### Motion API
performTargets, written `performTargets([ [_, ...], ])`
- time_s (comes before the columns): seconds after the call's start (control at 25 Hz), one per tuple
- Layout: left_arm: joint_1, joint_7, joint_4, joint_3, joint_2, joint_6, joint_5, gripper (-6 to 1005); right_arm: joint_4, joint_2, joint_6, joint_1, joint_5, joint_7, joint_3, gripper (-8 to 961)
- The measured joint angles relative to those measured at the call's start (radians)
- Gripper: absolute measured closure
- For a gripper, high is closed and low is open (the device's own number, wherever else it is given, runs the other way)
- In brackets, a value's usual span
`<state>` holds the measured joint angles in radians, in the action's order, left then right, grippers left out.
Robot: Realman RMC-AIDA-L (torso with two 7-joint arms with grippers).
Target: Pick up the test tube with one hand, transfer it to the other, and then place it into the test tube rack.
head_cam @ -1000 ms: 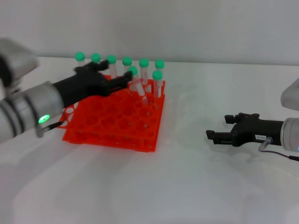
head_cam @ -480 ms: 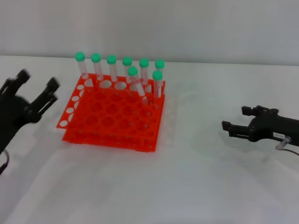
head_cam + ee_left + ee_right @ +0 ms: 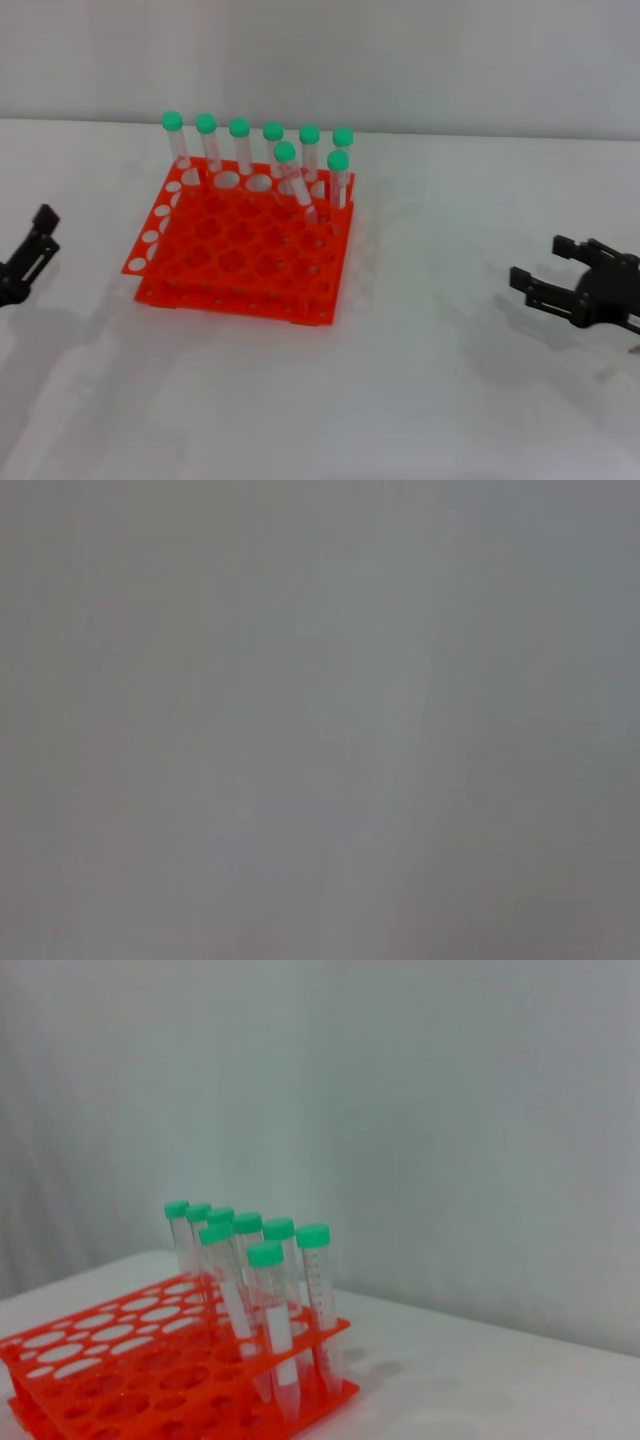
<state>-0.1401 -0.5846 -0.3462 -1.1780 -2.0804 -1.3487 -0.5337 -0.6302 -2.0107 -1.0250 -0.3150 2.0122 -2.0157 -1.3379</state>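
Since a second ago we see that the left pincer (image 3: 28,255), which then reached over the test tube rack (image 3: 240,255) among the tubes, has pulled right back to the left edge of the head view, and the right pincer (image 3: 560,275) has slid away toward the right edge.

Only one black finger of the left pincer shows now; the rest of that arm is cut off by the frame. The right pincer hovers low over the white surface (image 3: 420,400), well apart from the rack, its two fingers spread wide and empty; its arm is also cut off at the frame edge.

The test tube (image 3: 295,180) stands in the rack, leaning, its green cap just in front of the back row and its lower end sunk into a hole near the far right corner. Six more green-capped tubes (image 3: 240,145) line the back row, and another stands upright beside the leaning one at the right edge. In the right wrist view the rack (image 3: 150,1360) is cropped at the lower left, and the tubes (image 3: 260,1290) overlap one another so that we cannot separate every one; the leaning tube (image 3: 232,1290) shows there too.

The left wrist view is a blank grey field in which we can make out nothing.
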Motion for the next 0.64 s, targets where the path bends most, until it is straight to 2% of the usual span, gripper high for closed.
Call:
performTargets([
  [0.4, 0.009, 0.022, 0.074, 0.000, 0.001, -0.040, 0.103, 150, 0.272, 0.000, -0.310, 0.010, 0.179, -0.345, 0.143, 111],
  [0.56, 0.009, 0.039, 0.115, 0.000, 0.000, -0.070, 0.137, 150, 0.361, 0.002, -0.409, 0.032, 0.181, -0.452, 0.275, 111],
  [0.64, 0.010, 0.060, 0.142, 0.000, 0.000, -0.092, 0.155, 150, 0.408, 0.004, -0.459, 0.052, 0.182, -0.510, 0.374, 111],
])
